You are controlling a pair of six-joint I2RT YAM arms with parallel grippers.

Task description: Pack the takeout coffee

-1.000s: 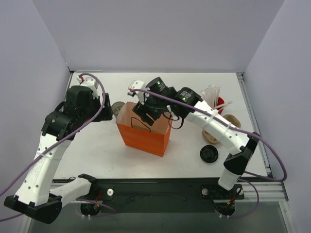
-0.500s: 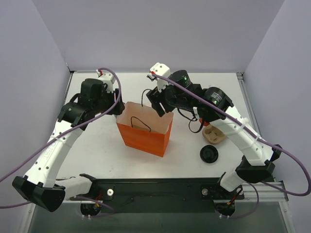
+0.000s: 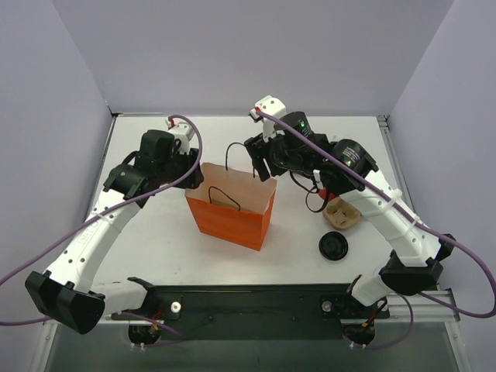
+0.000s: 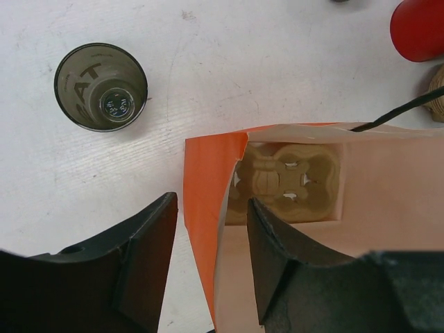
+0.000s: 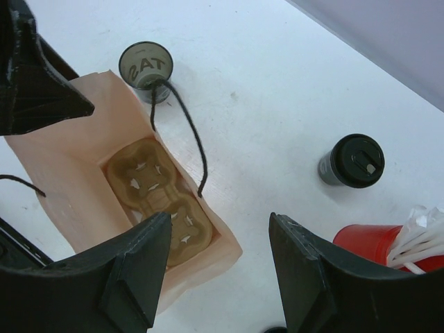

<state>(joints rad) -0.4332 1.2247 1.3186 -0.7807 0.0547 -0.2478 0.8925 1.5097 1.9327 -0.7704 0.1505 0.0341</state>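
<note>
Both arms' jaws stand apart and empty — the left gripper point(image 4: 211, 201) astride the bag's point(image 4: 205, 208) left wall — while the coffee point(image 5: 352, 161) stands upright on the table point(image 5: 277, 69) beyond the bag, far right, nearest the right gripper point(image 5: 220, 216) hovering over the bag.

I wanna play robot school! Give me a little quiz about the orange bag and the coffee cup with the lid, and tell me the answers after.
1. True or false: the takeout coffee is already inside the orange bag.
2. What lies at the bottom of the bag? A) a cardboard cup carrier B) a black lid C) a red cup
3. Fill in: the ____ gripper has one finger inside the bag and one outside.

Key:
1. False. It stands on the table with its lid on.
2. A.
3. Left: the left gripper straddles the bag's wall.
</note>
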